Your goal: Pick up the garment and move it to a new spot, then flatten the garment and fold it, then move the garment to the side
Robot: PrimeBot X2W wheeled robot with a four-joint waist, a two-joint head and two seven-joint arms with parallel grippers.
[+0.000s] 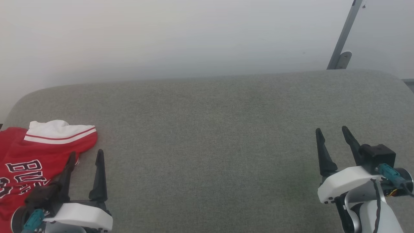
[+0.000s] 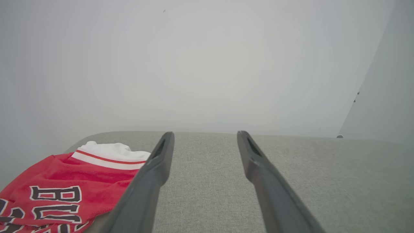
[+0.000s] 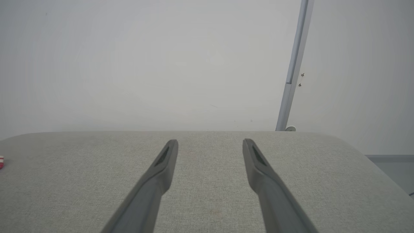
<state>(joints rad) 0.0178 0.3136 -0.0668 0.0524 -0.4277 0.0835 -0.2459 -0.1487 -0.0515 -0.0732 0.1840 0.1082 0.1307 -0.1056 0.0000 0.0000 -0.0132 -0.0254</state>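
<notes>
Red garment (image 1: 29, 155), jersey shirt, crumpled rather than flat, at the left end of the grey fabric surface (image 1: 207, 129), close to its left edge and cut off by the head view's left side. White sleeve end with one red stripe toward the far edge; black white-outlined letters "BU" readable nearer in, rest of the print folded under or out of frame. Same sleeve end and lettering from the left wrist (image 2: 64, 181), low and left of the fingers. Just beside the shirt's right edge, left gripper (image 1: 86, 152), jaws wide apart, nothing between them; outer finger crossing over red cloth in both views, contact or not impossible to tell; inner finger over bare grey weave. Well apart from the shirt, near the right end of the surface, right gripper (image 1: 331, 128), jaws likewise spread and empty, fingers pointing toward the far edge. From the right wrist, a sliver of red and white cloth (image 3: 1, 161) at the far left. Pale wall (image 1: 161, 38) behind the far edge; slanted grey metal bar (image 1: 343, 35) against it past the far right corner.
</notes>
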